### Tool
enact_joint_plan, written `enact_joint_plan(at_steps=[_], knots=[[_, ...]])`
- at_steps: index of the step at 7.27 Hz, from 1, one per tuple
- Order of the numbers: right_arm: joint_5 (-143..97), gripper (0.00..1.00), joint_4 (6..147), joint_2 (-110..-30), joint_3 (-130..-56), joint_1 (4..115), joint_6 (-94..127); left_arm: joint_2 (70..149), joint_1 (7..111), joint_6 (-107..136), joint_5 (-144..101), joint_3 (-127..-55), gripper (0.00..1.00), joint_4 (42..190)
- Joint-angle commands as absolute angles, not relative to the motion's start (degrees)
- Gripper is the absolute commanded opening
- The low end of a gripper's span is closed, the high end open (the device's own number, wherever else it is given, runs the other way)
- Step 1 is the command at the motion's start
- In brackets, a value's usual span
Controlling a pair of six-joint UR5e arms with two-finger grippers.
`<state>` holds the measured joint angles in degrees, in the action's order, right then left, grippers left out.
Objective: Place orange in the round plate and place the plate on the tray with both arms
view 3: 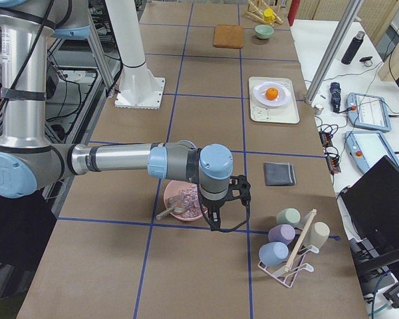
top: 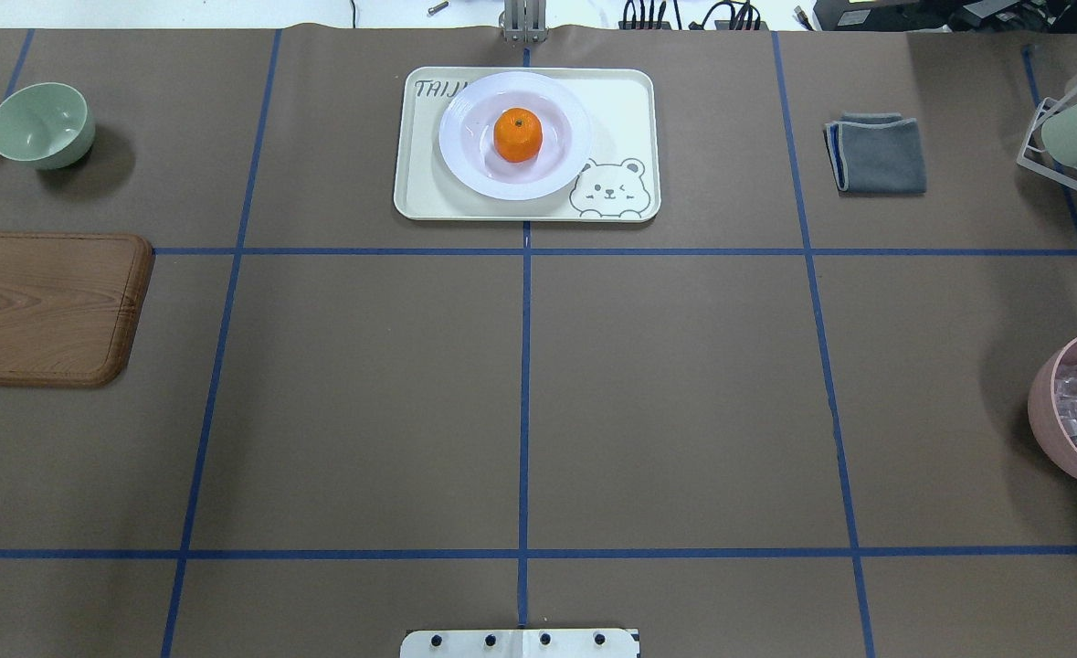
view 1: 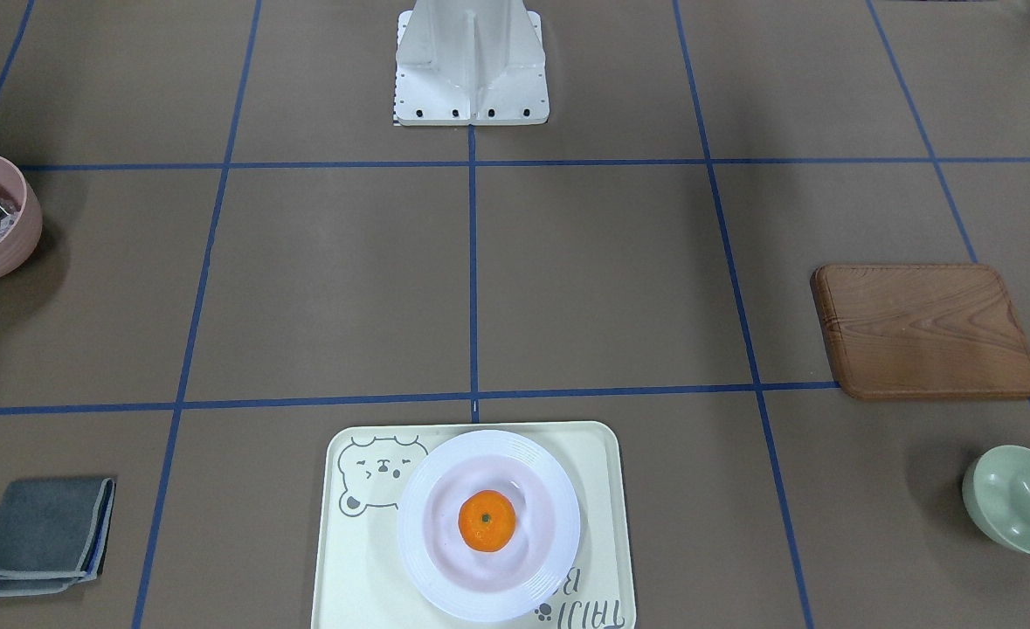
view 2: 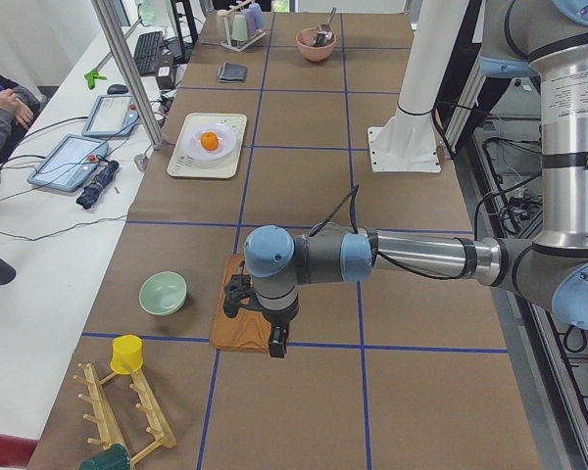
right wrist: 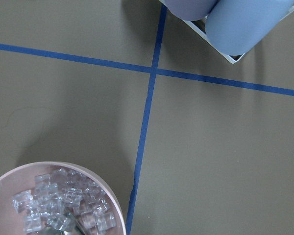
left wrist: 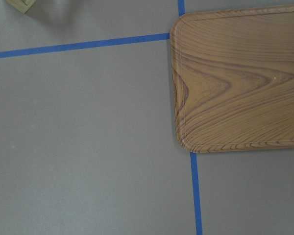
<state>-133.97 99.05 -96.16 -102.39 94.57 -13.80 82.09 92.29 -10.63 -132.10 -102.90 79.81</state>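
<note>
You'll find the orange (view 1: 487, 521) sitting in the well of the round plate (view 1: 564, 515), and the plate lying flat on the tray (view 1: 349, 568) at the worktop's far side from the robot, so both placements look done. The left hand (view 2: 277, 348) hangs over the wooden board (view 2: 237, 333) and the right hand (view 3: 217, 226) beside the pink bowl (view 3: 183, 203). Both are well apart from the tray, probably parked clear of it. Both hands are wide open.

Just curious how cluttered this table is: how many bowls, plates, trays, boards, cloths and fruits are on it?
Bowls: 2, green bowl, pink bowl
Round plate: 1
Tray: 1
Wooden board: 1
Grey cloth: 1
Orange: 1
Total: 7
</note>
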Motion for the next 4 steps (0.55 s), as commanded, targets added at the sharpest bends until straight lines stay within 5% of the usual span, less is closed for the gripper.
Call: enact_joint_plan(at_steps=[1,4], knots=[[-134.03,1.0,99.05,-96.07,-102.48,94.57,-13.1,82.09,92.29,-10.63,-132.1,-102.92,0.99,79.8],[-134.12,1.0,97.56,-96.06,-102.66,94.31,-10.21,82.09,92.29,-10.63,-132.1,-102.92,0.99,79.89]])
